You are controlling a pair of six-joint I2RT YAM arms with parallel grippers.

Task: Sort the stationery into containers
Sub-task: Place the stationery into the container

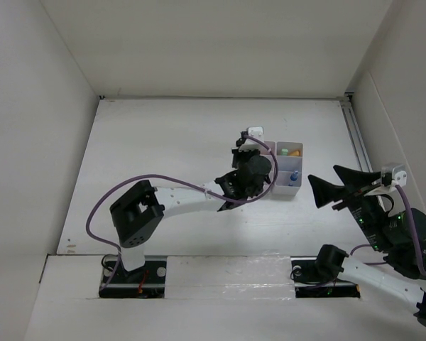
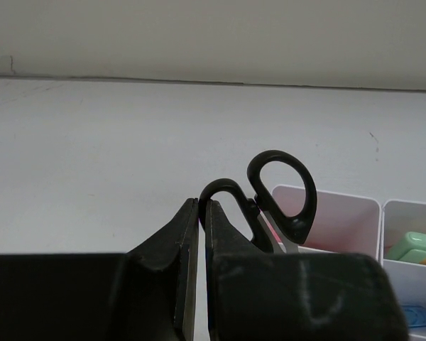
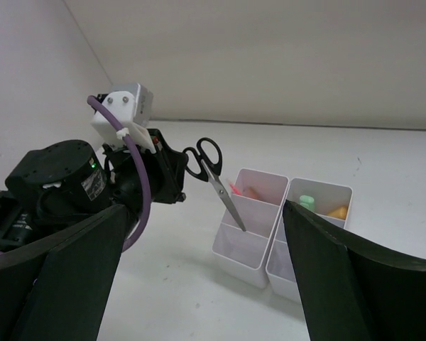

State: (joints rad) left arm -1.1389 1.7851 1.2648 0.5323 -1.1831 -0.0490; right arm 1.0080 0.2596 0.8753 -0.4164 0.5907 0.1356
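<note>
The black-handled scissors [image 3: 214,170] stand tilted, handles up and leaning toward the left arm. Their blades point down into a near compartment of the white organiser [image 3: 250,250], on the side closest to that arm. The left gripper [image 2: 201,206] sits right at the handles with its fingers pressed together. From the left wrist view the smaller loop rises at the fingertips, but I cannot tell whether they nip it or only touch it. The compartment behind the scissors holds thin red pens [image 3: 240,190]. The one beside that holds a green highlighter [image 3: 307,202] and an orange one [image 3: 337,212]. The organiser rests on the white table [image 1: 170,149], right of centre. The right gripper [image 1: 323,186] hangs well apart on its right, fingers spread wide and holding nothing.
</note>
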